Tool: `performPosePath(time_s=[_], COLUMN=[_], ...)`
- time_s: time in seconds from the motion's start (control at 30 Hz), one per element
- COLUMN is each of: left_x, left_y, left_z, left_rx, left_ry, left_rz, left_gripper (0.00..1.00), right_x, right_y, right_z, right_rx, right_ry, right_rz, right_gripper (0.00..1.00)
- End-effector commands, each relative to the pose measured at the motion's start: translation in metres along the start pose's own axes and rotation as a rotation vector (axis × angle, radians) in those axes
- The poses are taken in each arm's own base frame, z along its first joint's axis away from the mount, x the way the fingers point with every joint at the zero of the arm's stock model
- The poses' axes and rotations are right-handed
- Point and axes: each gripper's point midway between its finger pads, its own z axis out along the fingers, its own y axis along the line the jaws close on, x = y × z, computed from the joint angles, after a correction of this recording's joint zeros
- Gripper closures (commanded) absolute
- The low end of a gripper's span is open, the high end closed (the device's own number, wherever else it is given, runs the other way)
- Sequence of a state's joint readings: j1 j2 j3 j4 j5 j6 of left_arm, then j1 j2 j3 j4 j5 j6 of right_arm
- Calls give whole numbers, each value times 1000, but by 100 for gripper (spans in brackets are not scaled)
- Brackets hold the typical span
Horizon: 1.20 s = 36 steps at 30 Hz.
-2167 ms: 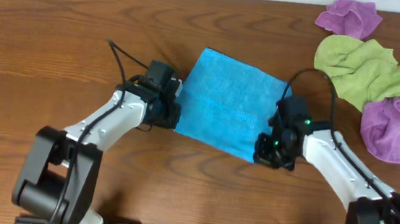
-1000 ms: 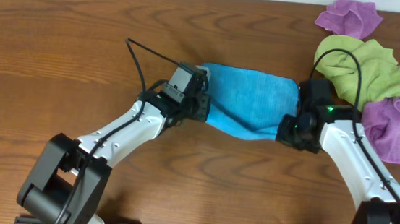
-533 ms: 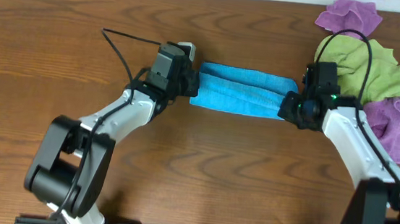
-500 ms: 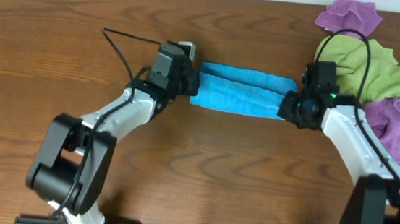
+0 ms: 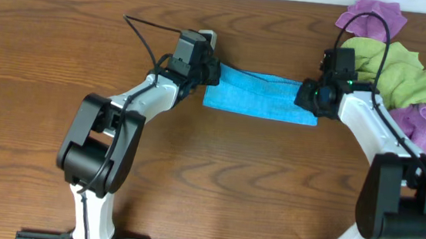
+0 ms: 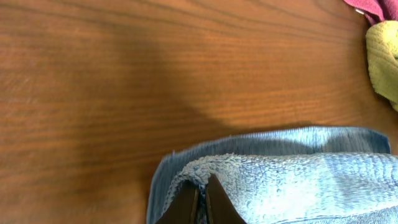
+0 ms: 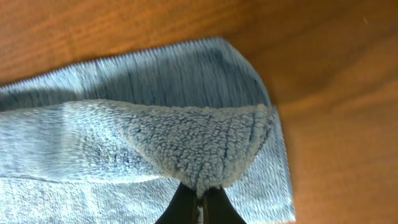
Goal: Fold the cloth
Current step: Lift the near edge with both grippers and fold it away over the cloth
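The sky-blue cloth (image 5: pixel 260 97) lies doubled over as a wide strip in the middle of the far half of the table. My left gripper (image 5: pixel 211 71) is shut on its upper left corner, and the terry pile bunches around the fingertips in the left wrist view (image 6: pixel 202 186). My right gripper (image 5: pixel 308 93) is shut on the upper right corner; in the right wrist view a flap of cloth (image 7: pixel 205 146) is pinched between the jaws over the lower layer. Both held corners are still short of the far edge of the cloth.
A lime-green cloth (image 5: pixel 391 69) lies crumpled at the far right, close to my right arm. One purple cloth (image 5: pixel 373 16) sits behind it and another purple cloth (image 5: pixel 425 130) in front. Bare wooden table (image 5: pixel 48 59) lies to the left and front.
Both grippers have carried the cloth's near corners away toward the far edge, so the flat square became a doubled strip. The hold has stayed shut throughout.
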<state>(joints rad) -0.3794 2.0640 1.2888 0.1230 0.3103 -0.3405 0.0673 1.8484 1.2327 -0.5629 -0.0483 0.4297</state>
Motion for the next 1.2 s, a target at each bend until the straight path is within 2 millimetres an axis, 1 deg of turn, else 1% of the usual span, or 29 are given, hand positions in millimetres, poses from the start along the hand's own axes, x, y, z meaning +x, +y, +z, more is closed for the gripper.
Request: performPosePath(time_s=[0.0,0.1,0.23,0.4,0.5,0.63,0.7,0.83,0.97,1.17], left_x=[-16,-21,-26,-44,-44,-39,-35,-14,1,6], left_y=[0,-1,-1,2,5,7,8,16,22,23], left_z=[7,10,10,5,5,5,5,4,3,2], left_rx=[9,8,1,-5,-9,-17,-23,-53,-76,-82], left_ry=[-25,-23,-25,-62,-62,-40,-23,62,122,141], left_rz=[8,19,55,51,47,42,37,13,-4,-10], left_gripper=[94,94,94,94,94,94,94,94,94,94], right_x=[-14,-16,-20,-31,-36,-36,-33,-17,-8,-3], right_y=[-3,-4,-2,7,9,3,0,-4,-8,-11], right_z=[4,6,6,4,2,2,2,2,2,2], right_rx=[14,17,11,-26,-35,-27,-22,-18,-4,7], right_ry=[-16,-13,-27,-60,-75,-70,-53,15,51,75], right_rz=[-8,-4,-5,-7,-7,3,9,9,-10,-20], right_gripper=[98,98,98,99,98,98,98,98,98,98])
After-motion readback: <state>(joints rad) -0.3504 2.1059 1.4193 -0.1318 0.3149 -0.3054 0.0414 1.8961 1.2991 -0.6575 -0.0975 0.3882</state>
